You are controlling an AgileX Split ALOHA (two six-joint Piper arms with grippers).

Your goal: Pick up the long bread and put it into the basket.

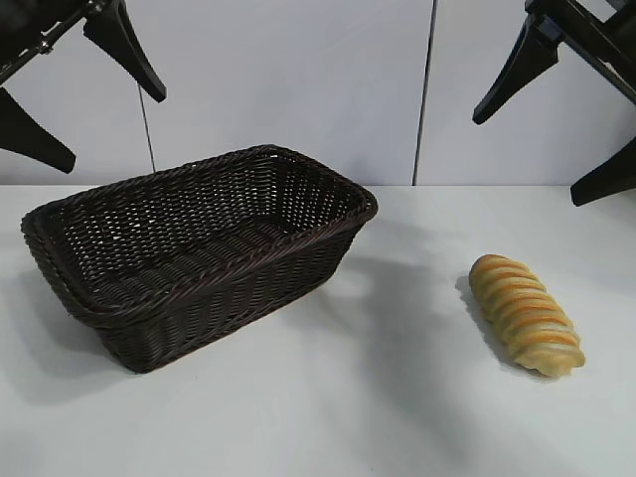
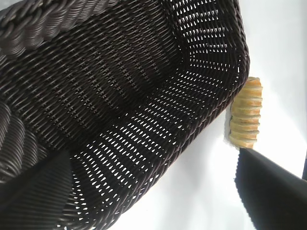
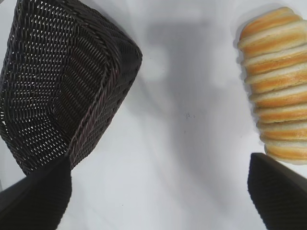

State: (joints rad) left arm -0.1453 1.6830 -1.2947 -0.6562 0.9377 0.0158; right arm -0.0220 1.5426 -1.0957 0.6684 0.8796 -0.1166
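**Asker:** What was laid out, biggest thing first?

**Describer:** A white bench (image 1: 397,397) carried everything. On its left part sat the basket (image 1: 70,288), large, rectangular, dark-brown wicker with sloping sides and a thick braided rim, and nothing inside it. Well apart from it, toward the right and nearer the camera, lay the long bread (image 1: 525,314), golden-brown with orange and pale crosswise ridges, flat on the bench and angled a little.

**Asker:** And the arms?

**Describer:** Both hung high, touching nothing. The left claw (image 1: 75,94) was above the basket, its fingers spread wide and empty. The right claw (image 1: 566,129) was above and slightly behind the bread, likewise spread wide and empty. The pickup had not begun.

**Asker:** How should the grasp be done well?

**Describer:** I judged the right claw the natural one, being nearest. It would do best to come down with its fingers straddling the loaf across its narrow width, near the middle, so the bread stays level when raised. The loaf looked soft, so a gentle squeeze would be wise. Lifting it clear above the braided rim before crossing over would avoid knocking the basket.
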